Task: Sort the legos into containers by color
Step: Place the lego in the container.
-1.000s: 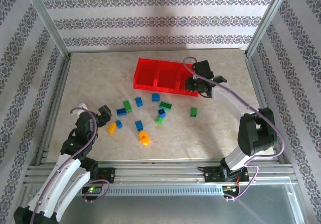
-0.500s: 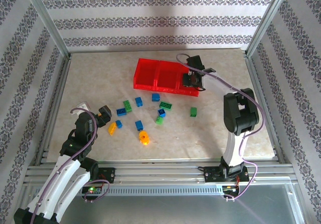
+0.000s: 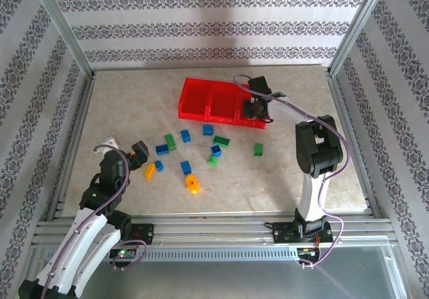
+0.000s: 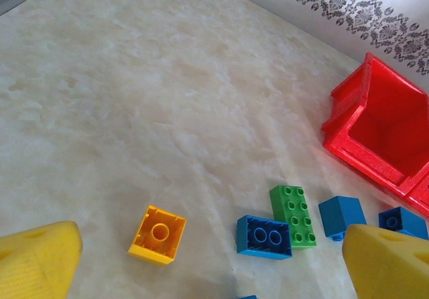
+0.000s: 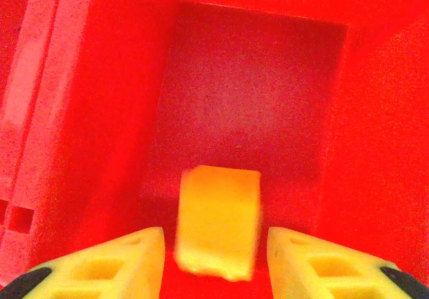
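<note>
Bottom left of the overhead shot first: the left claw (image 3: 139, 151) hangs well up over the table (image 3: 288, 171). In its wrist view the two yellow pads sit in the bottom corners, spread wide with nothing between them, so it's open and empty. Just ahead of it are an orange brick (image 4: 158, 234) and a blue brick (image 4: 263, 236) with a green brick (image 4: 293, 216) right up against it.

The overhead shot has the loose bricks (image 3: 186, 167) scattered across the middle of the frame: greens, blues and a couple of orange ones.

Further back, upper middle, is the red tray (image 3: 201, 101), with the right claw (image 3: 257, 109) over its right-hand compartment. In that wrist view a yellow brick (image 5: 218, 222) sits in the gap between the fingers, with the tray floor behind it. It's blurry and there's a sliver of red on each side, so I'd call that claw open and the brick let go, dropping in.

So the step looks like the drop-off of a yellow one. Next move, I reckon: lift the right claw straight up clear of the tray walls, then go for another brick. The orange ones belong in this same compartment, and the left claw is nearest to them.
</note>
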### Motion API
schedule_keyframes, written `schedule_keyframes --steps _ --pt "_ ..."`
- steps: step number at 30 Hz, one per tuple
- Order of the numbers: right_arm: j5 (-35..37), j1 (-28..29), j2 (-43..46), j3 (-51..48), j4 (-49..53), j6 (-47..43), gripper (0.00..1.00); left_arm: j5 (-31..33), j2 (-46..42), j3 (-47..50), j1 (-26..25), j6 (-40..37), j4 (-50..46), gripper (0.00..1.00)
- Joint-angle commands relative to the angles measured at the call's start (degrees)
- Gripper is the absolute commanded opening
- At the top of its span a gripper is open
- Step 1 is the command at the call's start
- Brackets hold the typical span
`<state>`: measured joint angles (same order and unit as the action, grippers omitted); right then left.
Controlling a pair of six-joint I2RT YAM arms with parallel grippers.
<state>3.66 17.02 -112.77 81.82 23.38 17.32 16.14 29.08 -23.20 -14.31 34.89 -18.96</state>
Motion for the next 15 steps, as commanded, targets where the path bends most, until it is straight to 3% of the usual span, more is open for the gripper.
schedule_keyframes --steps 1,15 --pt "1.3 0.2 1.5 0.0 0.5 -1.1 0.48 -0.3 -0.3 -1.0 -0.5 -2.4 -1.1 1.00" --pt "1.0 1.7 7.7 -0.9 0.5 -1.1 0.56 -4.4 10.0 -7.8 -0.8 -10.4 -2.0 1.00"
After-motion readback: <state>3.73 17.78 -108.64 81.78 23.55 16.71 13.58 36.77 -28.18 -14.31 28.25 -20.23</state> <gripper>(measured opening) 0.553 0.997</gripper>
